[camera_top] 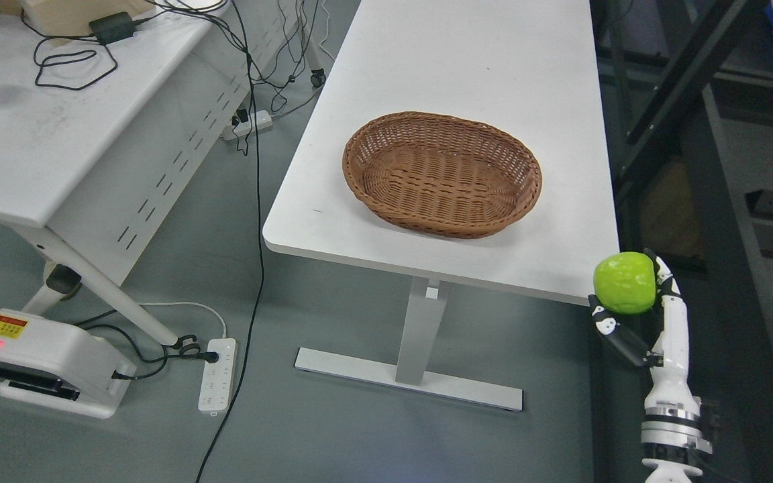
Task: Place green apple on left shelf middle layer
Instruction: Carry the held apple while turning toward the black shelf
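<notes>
**Right hand gripping green apple off table corner**

Right hand (635, 315) rises from the lower right, fingers closed around the green apple (625, 282). Apple is held in the air just beyond the near right corner of the white table (467, 80), clear of its surface. Brown wicker basket (441, 174) sits on the table, well apart from the apple. Dark shelf frame (682, 87) stands at far right.

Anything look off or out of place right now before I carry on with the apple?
Nothing damaged or spilled. The green apple sits in the right hand, held off the near right corner of the white table. The wicker basket stands empty and upright. Only untidy bit: loose cables trailing to the floor.
</notes>
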Controlling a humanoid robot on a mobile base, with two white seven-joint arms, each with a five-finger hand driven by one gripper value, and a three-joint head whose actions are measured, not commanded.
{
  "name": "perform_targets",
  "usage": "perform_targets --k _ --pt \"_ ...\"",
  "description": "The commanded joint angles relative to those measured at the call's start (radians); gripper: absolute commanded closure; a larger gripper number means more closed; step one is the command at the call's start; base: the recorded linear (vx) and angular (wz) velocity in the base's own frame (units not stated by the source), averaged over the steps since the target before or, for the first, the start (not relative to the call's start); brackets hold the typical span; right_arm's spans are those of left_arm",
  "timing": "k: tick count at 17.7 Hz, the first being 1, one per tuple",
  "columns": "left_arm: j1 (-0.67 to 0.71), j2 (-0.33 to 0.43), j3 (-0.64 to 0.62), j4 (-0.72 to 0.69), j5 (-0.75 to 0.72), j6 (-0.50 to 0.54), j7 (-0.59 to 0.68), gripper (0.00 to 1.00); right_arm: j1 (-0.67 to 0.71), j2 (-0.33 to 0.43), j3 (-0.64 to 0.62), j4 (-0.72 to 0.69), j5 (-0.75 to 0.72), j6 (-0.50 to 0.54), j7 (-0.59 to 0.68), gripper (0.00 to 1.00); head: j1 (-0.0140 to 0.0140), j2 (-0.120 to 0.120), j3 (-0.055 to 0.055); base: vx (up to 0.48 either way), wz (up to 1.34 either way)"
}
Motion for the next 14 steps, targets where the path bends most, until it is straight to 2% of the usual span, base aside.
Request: perform_targets --k 1,6,14 --pt "0.0 0.017 0.0 0.0 0.0 0.0 0.001 0.0 0.009 -0.009 0.046 -0.004 0.0 0.004 -0.004 1.0 0.0 0.0 0.0 -0.136 -0.38" --pt "0.0 0.017 0.0 0.0 0.0 0.0 0.001 0.0 0.01 -0.009 0.044 -0.004 -0.002 0.004 -0.005 1.0 0.0 0.0 0.0 -0.161 -0.36" --pt "0.0 0.017 0.0 0.0 0.0 0.0 0.001 0.0 0.013 -0.009 0.073 -0.003 -0.002 0.005 -0.002 1.0 0.0 0.0 0.0 -0.209 -0.04"
